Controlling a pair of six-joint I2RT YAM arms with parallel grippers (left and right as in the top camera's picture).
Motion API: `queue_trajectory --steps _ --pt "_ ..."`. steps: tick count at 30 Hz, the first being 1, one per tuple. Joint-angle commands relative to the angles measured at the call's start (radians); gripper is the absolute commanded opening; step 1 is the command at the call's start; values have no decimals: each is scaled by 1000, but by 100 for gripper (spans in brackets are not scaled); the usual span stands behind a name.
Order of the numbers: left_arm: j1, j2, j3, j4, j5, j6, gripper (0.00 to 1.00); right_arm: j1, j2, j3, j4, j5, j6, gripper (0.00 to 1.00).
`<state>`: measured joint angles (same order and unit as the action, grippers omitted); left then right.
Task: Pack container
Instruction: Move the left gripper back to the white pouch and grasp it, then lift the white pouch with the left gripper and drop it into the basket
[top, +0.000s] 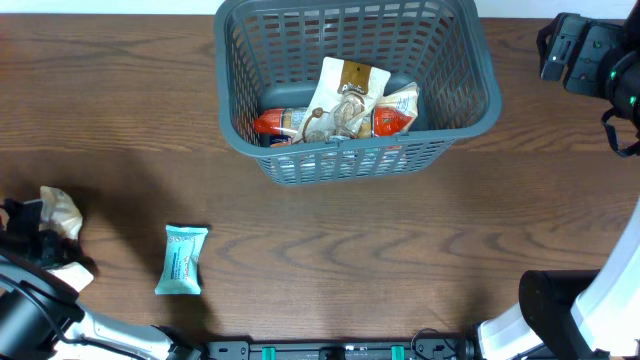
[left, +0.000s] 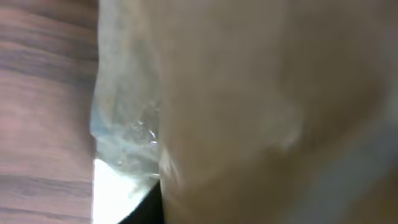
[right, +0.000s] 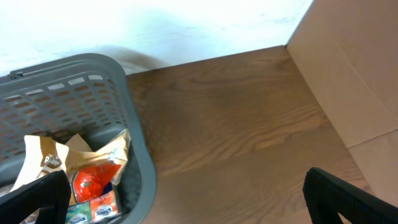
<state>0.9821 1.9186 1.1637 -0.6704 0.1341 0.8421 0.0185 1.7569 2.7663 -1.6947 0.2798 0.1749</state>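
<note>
1. Centrally, at the far side of the tabletop (top: 420, 250), stands the container (top: 350, 165), a dark grey basket with lattice sides, upright and mouth up.
2. Within it a brown-and-white packet (top: 348, 95) leans across the floor, with a red-fronted packet (top: 278, 122) at its left and another at its right.
3. A light blue packet (top: 182, 260) lies flat on the tabletop, well apart from the container, toward the near left.
4. The left claw (top: 35, 235) sits at the near left edge with a crumpled beige packet (top: 60, 210) at its fingers. The left wrist view is filled by that packet's blurred surface, so whether the jaws clamp it cannot be told.
5. The right claw (right: 186, 202) hangs beside the container's right end, its fingers spread wide with nothing between them.
</note>
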Motion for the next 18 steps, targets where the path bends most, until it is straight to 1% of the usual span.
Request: queue_trajectory --steps 1,2,6,12,18 --pt "0 117 -47 7 16 10 11 -5 5 -2 -3 0 6 99" --pt "-2 121 -47 7 16 10 6 -5 5 -2 -3 0 11 99" --pt "-4 122 -47 6 50 7 6 -5 5 -2 -3 0 11 99" --pt "-20 114 -45 7 88 -53 6 -5 5 -2 -2 1 11 99" --pt "-77 44 -45 11 98 -54 6 -5 5 -2 -2 5 11 99"
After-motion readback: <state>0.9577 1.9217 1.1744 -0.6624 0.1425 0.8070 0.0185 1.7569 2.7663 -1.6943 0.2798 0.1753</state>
